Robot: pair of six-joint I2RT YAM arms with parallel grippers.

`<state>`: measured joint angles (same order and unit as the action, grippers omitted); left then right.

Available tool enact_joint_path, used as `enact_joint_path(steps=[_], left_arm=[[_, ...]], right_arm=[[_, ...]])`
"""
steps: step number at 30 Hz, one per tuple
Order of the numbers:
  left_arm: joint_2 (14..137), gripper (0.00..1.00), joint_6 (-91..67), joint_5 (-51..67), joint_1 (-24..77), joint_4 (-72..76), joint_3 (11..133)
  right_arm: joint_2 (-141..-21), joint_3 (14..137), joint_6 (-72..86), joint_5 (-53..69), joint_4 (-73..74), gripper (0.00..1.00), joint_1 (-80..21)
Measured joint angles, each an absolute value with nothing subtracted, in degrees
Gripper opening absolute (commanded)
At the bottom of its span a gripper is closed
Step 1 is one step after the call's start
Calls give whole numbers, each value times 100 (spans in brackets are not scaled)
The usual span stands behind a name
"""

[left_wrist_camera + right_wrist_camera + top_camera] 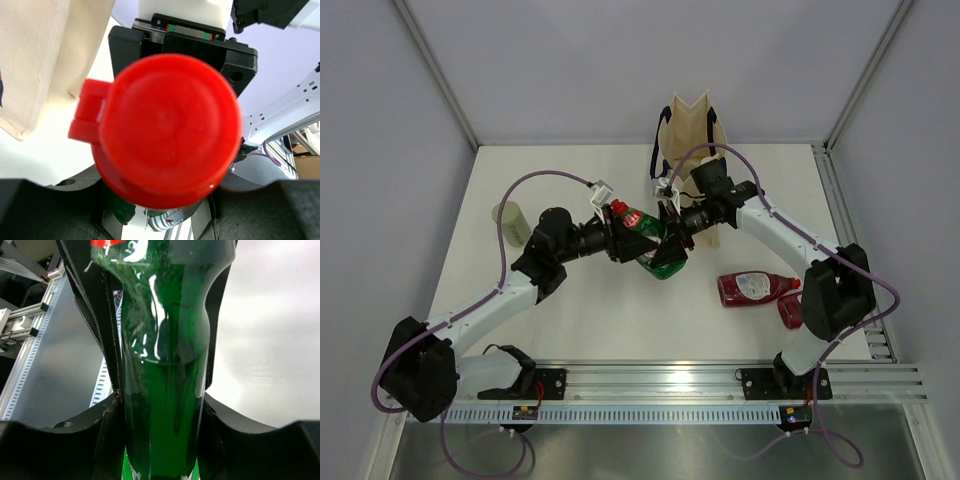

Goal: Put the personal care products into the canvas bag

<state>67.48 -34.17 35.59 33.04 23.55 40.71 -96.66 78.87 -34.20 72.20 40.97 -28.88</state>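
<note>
Pinching green bottle (644, 226): left gripper (625, 232) (right gripper (669, 238) too).

Canvas bag (692, 125) at rear centre. Held bottle (650, 240) before it, between left gripper (620, 224) and right gripper (672, 238). Lone bottle (510, 222) far left; lying bottles (755, 288) right.

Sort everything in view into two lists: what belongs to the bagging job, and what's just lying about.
Job: canvas bag; green bottle with red cap; labelled dark red bottle; second dark red bottle beside it; olive-grey bottle.
Lying about: nothing loose; only the mounting rail and purple cables.
</note>
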Motion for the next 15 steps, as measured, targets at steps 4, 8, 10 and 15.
enact_joint_path(steps=[4,8,10,15], left_arm=[[6563,9,-3400,3542,3249,2366,4069],[6490,1,-3411,3533,3208,2359,4066],[6490,0,-3422,3540,3201,2355,4066],[6486,0,-3393,3535,3157,2255,4066]], right_arm=[[-9450,7837,-2982,7109,3649,0,-2932],[-9424,7835,-2755,7113,3452,40,-2950],[-9430,7837,-2720,7113,3454,50,-2952],[-9430,7843,-2674,6987,3614,88,-2926]])
